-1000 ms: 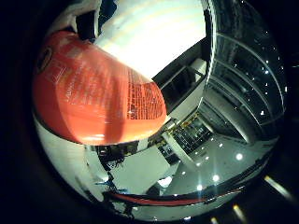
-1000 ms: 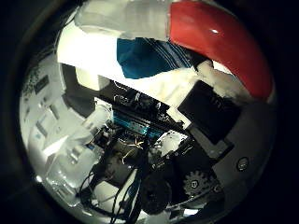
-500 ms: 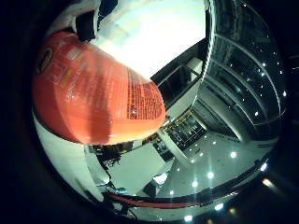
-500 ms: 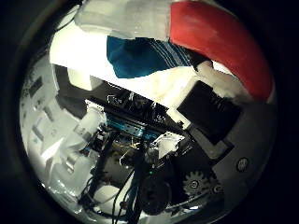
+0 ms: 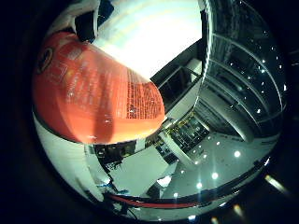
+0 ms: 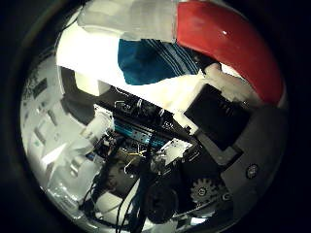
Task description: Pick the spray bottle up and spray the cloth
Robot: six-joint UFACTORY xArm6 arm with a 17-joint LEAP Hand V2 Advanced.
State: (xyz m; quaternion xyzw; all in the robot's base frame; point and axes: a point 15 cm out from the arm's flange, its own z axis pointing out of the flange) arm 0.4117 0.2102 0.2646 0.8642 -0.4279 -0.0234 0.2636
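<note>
Close against the palm, the spray bottle [image 5: 93, 98] fills much of the little finger side view: a smooth, rounded orange-red plastic body with a glossy sheen and a printed label of fine text running along its curve. In the thumb side view the same bottle shows as a shiny red arc beside the hand [image 6: 218, 121], whose black blocky parts and white plastic pieces lie against it. A pale, translucent part of the bottle continues from the red body, next to the cloth. The bottle appears held in the hand and lifted clear of the counter [image 6: 92, 53], though how far the fingers curl round it cannot be told with certainty from these views.

Beyond the bottle, well apart from the palm, the cloth [image 6: 155, 60] lies on the white counter: a soft, rumpled teal-blue fabric with thin pale stripes, bunched rather than flat. The counter surface is smooth and bright white.

Nearer the arm, geared black wheels of the hand's body and circuit boards beyond the counter's edge crowd the thumb side view. Farther off, the little finger side view shows a dark ceiling dotted with small round lights [image 5: 236, 154].
</note>
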